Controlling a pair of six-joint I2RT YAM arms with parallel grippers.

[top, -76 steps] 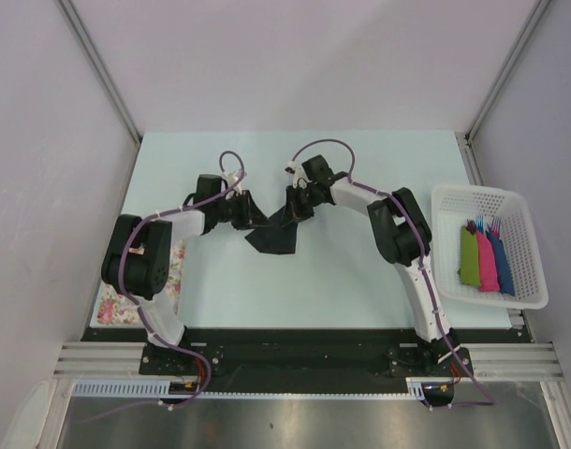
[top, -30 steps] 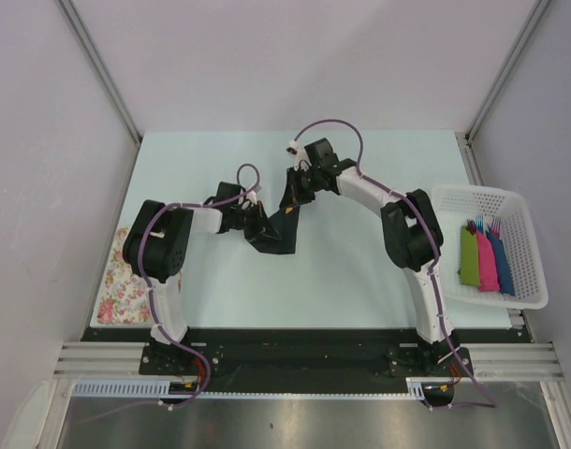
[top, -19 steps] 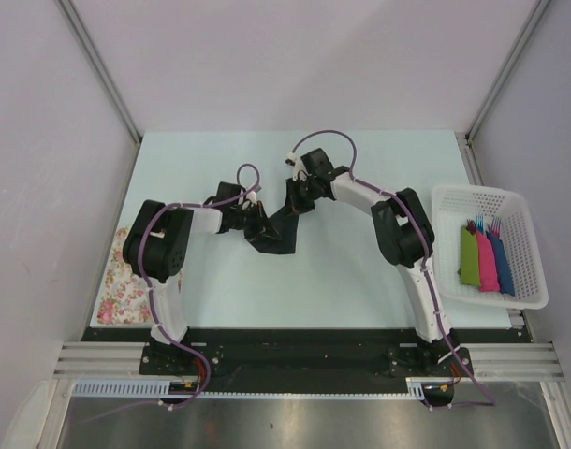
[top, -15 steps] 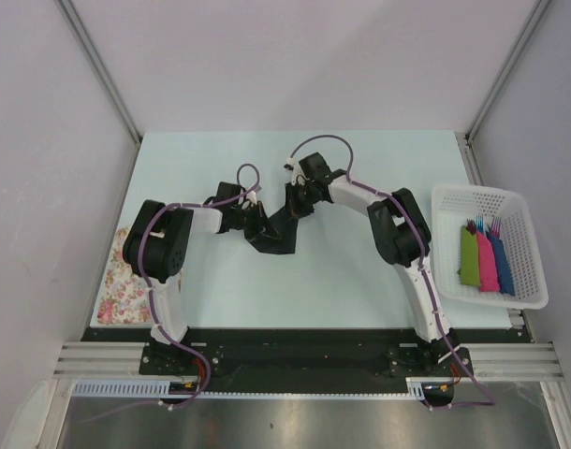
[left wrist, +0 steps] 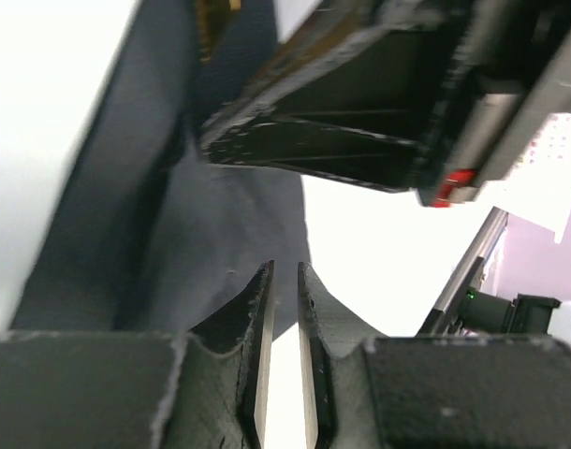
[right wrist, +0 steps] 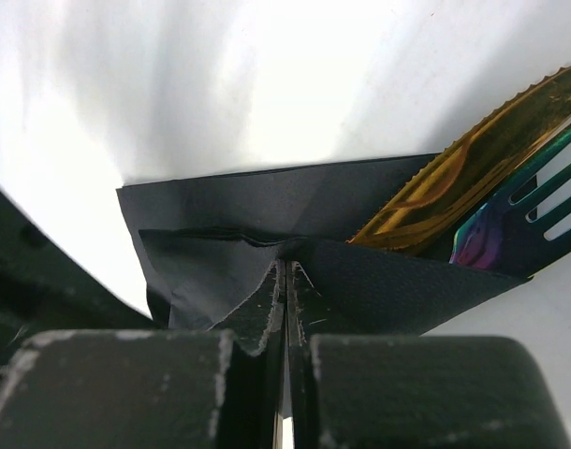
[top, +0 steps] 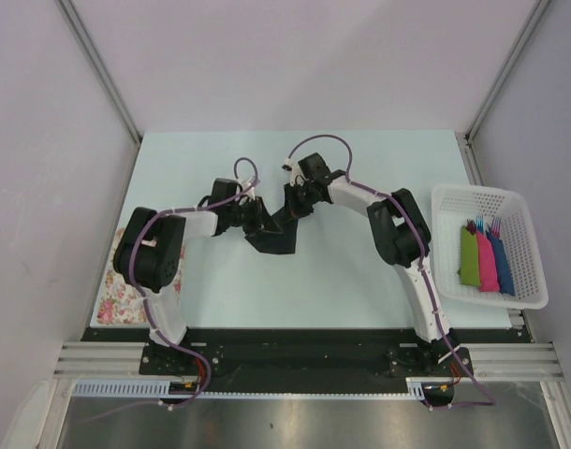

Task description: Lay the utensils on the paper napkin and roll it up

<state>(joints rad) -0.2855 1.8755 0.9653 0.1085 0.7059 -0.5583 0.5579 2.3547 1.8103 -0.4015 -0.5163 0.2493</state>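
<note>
The black paper napkin (top: 278, 239) lies folded at mid-table between both grippers. In the right wrist view the napkin (right wrist: 257, 201) wraps the utensils: a yellow-orange knife (right wrist: 473, 173) and an iridescent fork (right wrist: 524, 210) poke out of its right end. My right gripper (right wrist: 285, 271) is shut on a raised fold of the napkin; from above it (top: 292, 210) sits at the napkin's far edge. My left gripper (left wrist: 285, 271) stands slightly open at the napkin's (left wrist: 192, 234) edge, with only bright table in the narrow gap; from above it (top: 258, 223) is at the napkin's left side.
A white basket (top: 524, 201) at the right table edge holds green, pink and blue bundles (top: 485, 259). A floral cloth (top: 110, 297) lies at the near left, partly under the left arm. The right gripper's body (left wrist: 360, 112) looms close in the left wrist view.
My left gripper's jaws have closed a little, and its arm has shifted left. My right gripper drew slightly nearer while staying shut on the fold.
</note>
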